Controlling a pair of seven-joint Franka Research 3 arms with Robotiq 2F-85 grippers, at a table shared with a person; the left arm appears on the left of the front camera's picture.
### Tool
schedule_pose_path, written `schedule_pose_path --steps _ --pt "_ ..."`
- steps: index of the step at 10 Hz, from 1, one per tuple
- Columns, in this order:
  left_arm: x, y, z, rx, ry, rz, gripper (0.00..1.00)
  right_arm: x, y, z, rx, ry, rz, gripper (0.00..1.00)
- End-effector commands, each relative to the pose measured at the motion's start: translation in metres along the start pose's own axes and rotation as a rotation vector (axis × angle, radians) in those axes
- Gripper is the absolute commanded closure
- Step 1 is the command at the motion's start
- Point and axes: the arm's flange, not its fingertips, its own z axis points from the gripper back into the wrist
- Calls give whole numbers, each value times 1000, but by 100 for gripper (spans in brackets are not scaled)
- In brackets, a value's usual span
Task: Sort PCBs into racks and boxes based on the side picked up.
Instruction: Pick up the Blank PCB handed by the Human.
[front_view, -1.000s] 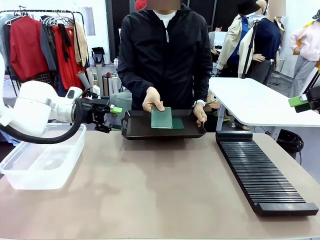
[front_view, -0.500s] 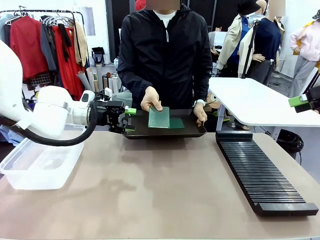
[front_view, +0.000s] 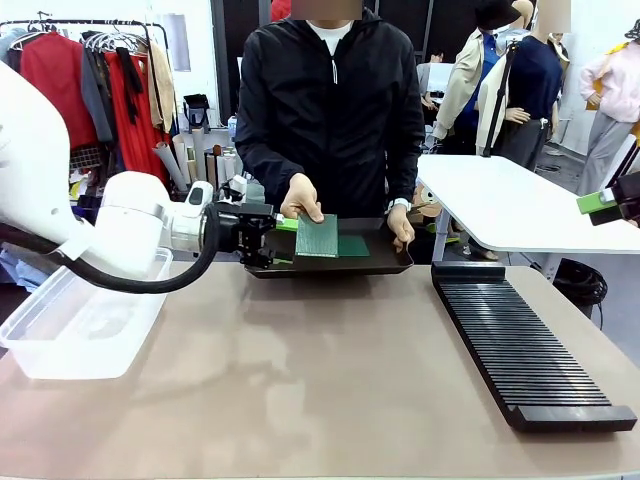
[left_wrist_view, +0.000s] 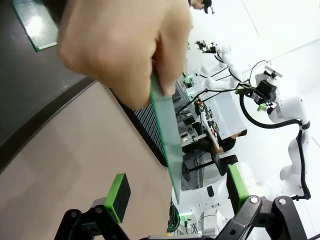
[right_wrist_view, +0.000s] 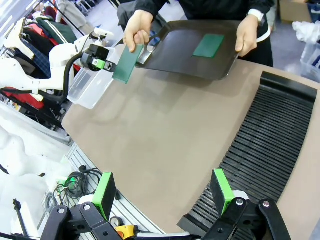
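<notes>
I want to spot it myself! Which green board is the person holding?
Find the dark tray across the table. Toward its left side a hand holds one PCB up, light gridded face showing. The other PCB lies flat, plain dark green.

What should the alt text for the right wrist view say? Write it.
A person's hand holds a thin flat green board beside a dark shallow tray, toward the left arm's pincer. A second green board lies in the tray; a black slotted rack sits right.
</notes>
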Motion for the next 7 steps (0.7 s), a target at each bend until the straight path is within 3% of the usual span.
schedule_pose_path --steps 1,7 --pt "2 1 -9 -9 -21 -39 0 1 0 -1 23 -23 12 0" --pt "7 4 -25 -3 -99 -45 0 1 0 -1 23 -23 12 0"
